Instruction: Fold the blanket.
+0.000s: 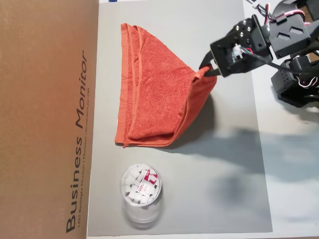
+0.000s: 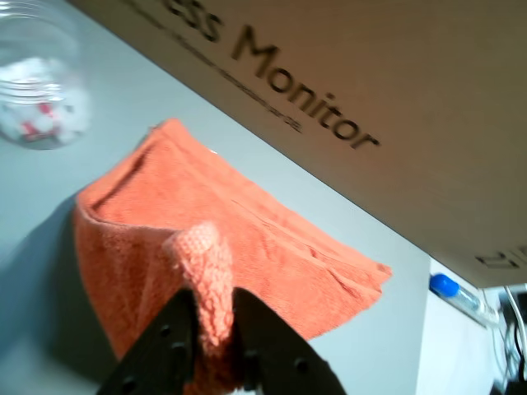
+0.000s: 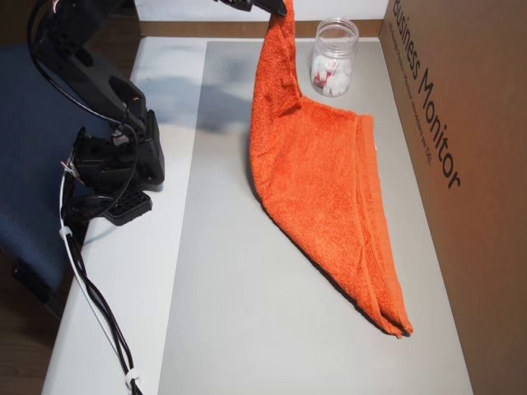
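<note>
Orange blanket (image 1: pixel 159 94), one corner pinched between the jaws of the gripper (image 2: pixel 216 329).
Corner lifted at centre right of an overhead view; rest lies on grey mat (image 1: pixel 224 189), beside cardboard box (image 1: pixel 45 119), plastic jar (image 1: pixel 141 186) below.

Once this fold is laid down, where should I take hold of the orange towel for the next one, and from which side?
On the orange terry towel, I'd take the far pointed corner, coming from above on the open grey mat side. It lies flat and thin, clear of the cardboard box.
</note>
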Available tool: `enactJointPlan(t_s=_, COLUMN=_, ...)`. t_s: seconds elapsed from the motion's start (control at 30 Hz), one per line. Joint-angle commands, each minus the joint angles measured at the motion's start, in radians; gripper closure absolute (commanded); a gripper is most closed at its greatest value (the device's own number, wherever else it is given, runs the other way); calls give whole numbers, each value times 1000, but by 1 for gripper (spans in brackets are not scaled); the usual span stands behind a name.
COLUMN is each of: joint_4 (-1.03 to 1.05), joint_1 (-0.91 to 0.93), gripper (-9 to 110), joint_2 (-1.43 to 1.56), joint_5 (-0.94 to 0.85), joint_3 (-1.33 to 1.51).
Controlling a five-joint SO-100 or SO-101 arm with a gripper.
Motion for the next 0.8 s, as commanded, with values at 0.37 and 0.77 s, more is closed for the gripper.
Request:
enactJointPlan(t_s=0.37, joint_4=-130, joint_1=250, gripper=102, joint_2=-204, joint_5=51, joint_3=-215)
enactJointPlan(t_s=0.77, joint_4=-232, joint_1=399, gripper=102, joint_2=-453, joint_5=52, joint_3=-430)
